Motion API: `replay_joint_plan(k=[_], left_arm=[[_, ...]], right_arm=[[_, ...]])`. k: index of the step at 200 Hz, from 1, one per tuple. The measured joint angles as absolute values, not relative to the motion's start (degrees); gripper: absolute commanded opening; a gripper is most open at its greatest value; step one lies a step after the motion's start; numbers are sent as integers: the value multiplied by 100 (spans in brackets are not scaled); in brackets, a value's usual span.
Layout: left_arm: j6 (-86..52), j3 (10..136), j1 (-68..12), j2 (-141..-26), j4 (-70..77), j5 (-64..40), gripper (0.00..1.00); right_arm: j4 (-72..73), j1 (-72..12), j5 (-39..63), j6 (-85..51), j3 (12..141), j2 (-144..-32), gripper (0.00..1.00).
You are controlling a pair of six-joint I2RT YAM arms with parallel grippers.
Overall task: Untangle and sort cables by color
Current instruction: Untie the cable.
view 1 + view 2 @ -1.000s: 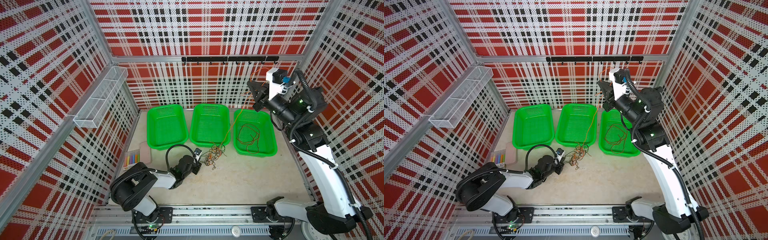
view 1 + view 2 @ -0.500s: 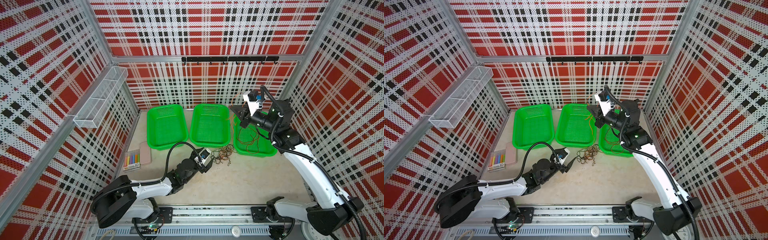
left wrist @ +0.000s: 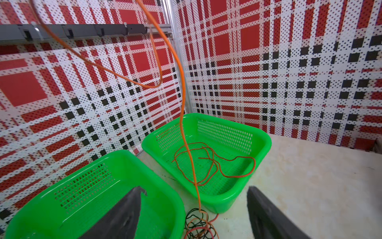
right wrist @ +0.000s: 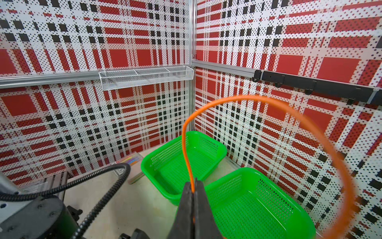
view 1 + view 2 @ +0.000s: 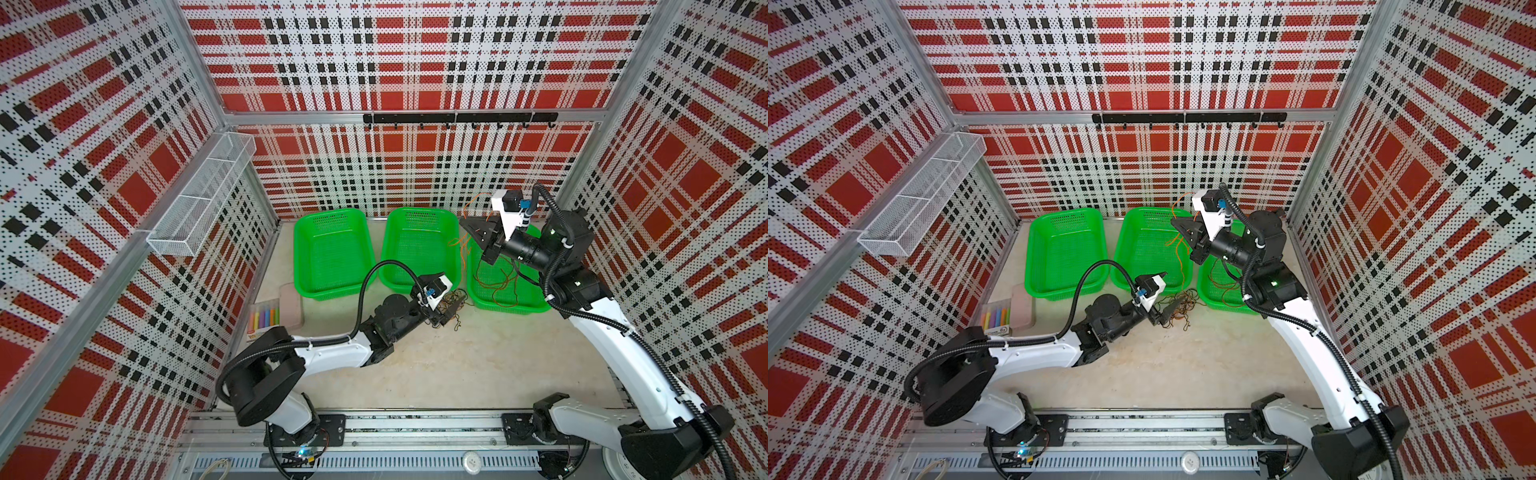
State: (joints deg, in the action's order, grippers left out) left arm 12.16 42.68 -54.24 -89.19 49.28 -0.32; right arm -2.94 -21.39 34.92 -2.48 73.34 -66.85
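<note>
The fingers (image 4: 186,207) of the right gripper (image 4: 193,183) pinch the orange cable (image 4: 248,97) above the middle green basket; the left gripper (image 3: 195,188) gapes over the near tangle (image 3: 198,225). The cable looks light and springy, so it is better to grip beside the knot.

- White shells (image 5: 332,353) and black joints (image 5: 392,318) are forming both arms (image 5: 602,345).
- Black ribbed hoses (image 5: 363,291) are trailing alongside.
- Black wedge fingers (image 3: 124,213) are tipping the left end effector (image 3: 195,187).
</note>
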Motion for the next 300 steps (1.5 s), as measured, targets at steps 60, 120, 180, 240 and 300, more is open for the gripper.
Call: replay_joint_plan(k=[60,120,180,240,300], left_arm=[[862,4668,-5406,-9520,5148,-473,48],[735,4908,-5391,-9706,5186,-532,0],[753,4584,-5332,-8252,4862,-454,0],[777,4160,-5295,-7640,4670,-370,82],[628,4084,-5282,-8840,5245,-429,95]], right_arm=[[-281,-2158,3446,-298,7332,-6591,0],[-226,-2158,2967,-294,7236,-6281,0],[-196,-2108,2346,-338,6744,-6239,0],[235,-2102,2812,-725,6681,-6556,0],[252,-2438,3092,-725,6879,-6567,0]])
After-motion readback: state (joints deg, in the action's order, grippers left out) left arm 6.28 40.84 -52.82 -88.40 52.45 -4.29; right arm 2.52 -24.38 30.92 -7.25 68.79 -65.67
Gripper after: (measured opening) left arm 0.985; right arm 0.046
